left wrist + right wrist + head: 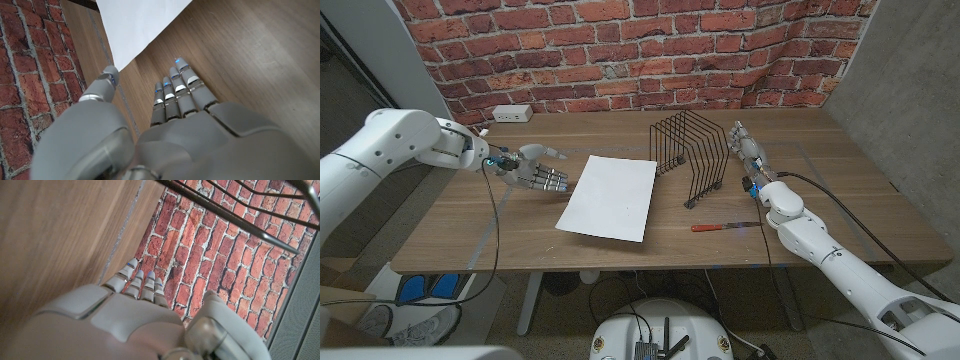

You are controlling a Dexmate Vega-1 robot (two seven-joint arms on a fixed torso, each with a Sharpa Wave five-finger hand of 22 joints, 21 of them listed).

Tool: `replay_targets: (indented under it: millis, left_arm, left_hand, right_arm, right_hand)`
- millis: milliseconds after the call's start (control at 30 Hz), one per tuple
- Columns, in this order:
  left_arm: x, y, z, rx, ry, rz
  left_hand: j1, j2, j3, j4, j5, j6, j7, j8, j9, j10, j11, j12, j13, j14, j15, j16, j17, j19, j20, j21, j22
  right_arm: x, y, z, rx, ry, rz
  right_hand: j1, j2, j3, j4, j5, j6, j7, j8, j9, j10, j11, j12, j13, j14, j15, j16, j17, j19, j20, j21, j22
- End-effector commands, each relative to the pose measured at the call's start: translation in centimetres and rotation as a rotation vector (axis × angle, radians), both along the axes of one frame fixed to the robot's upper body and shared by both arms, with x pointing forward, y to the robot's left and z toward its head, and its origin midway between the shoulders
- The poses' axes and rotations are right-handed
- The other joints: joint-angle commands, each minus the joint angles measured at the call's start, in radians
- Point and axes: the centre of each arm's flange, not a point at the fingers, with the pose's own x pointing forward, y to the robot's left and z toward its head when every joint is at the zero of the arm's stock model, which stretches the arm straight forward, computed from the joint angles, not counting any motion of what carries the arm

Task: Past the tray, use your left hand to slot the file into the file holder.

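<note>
Judging from how things lay, the task had barely started: the file [609, 197], a flat white sheet, was lying on the table [840, 190] w/ nothing gripping it, and the file holder [691, 152], a black wire rack just beside it on the robot's right, had no file in its slots. Left hand [533, 167] hovered near the file's left edge, fingers [181, 90] stretched out straight and close together w/ the thumb apart, holding nothing; in the left wrist view the fingertips pointed at the sheet's corner but a strip of bare wood showed between, so prob. no contact yet, though the angle was poor for that. Right hand [748, 146] stood just right of the file holder, fingers extended, nothing in them, apparently not touching the wires. A red-handled tool [724, 227] lay nearer the front edge, away from the work. No tray was visible. Left to do, approx. everything: get the fingers on the file, lift it, stand it on edge, carry it over and drop it between two wires.
</note>
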Motion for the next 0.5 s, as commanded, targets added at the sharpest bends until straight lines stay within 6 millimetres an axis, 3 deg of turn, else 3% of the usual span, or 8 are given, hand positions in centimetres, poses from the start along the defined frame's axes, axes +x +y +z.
replay_targets:
  millis: [33,167,500]
  left_arm:
    - [0.61,-0.25,-0.63,-0.042,0.038,-0.048]
    - [0.93,-0.43,-0.8,-0.052,0.044,-0.071]
    - [1.45,-0.68,-1.01,-0.058,0.063,-0.107]
  left_hand:
    - [0.021,0.001,-0.006,0.002,-0.002,0.008,0.012,-0.002,0.003,0.012,0.01,0.0,0.003,0.019,0.006,0.001,0.001,0.016,0.004,0.001,0.001]
    - [0.034,-0.006,-0.017,0.004,-0.004,0.024,0.034,0.0,0.003,0.024,0.031,-0.002,0.002,0.039,0.016,0.003,0.001,0.023,0.003,-0.002,0.001]
    - [0.041,-0.017,-0.042,0.011,-0.008,0.082,0.042,0.01,0.002,0.056,0.035,-0.002,-0.001,0.059,0.024,0.001,0.001,0.021,-0.008,-0.01,0.0]
  right_arm:
    - [-0.15,-0.38,-0.32,0.011,0.002,-0.011]
    - [-0.21,-0.5,-0.34,0.012,0.001,-0.016]
    - [-0.23,-0.6,-0.53,0.02,0.001,-0.019]
  right_hand:
    - [-0.012,0.023,0.01,0.001,0.003,0.002,-0.002,0.001,0.002,-0.003,-0.003,0.007,0.002,0.001,-0.005,0.01,-0.001,0.009,-0.014,0.005,0.003]
    - [-0.013,0.023,0.011,0.001,0.003,0.002,-0.002,0.001,0.002,-0.003,-0.003,0.007,0.002,0.001,-0.005,0.01,-0.002,0.01,-0.014,0.005,0.003]
    - [-0.013,0.024,0.014,0.001,0.003,0.003,-0.004,0.002,0.002,-0.001,-0.005,0.008,0.002,0.001,-0.006,0.01,-0.003,0.013,-0.013,0.005,0.003]
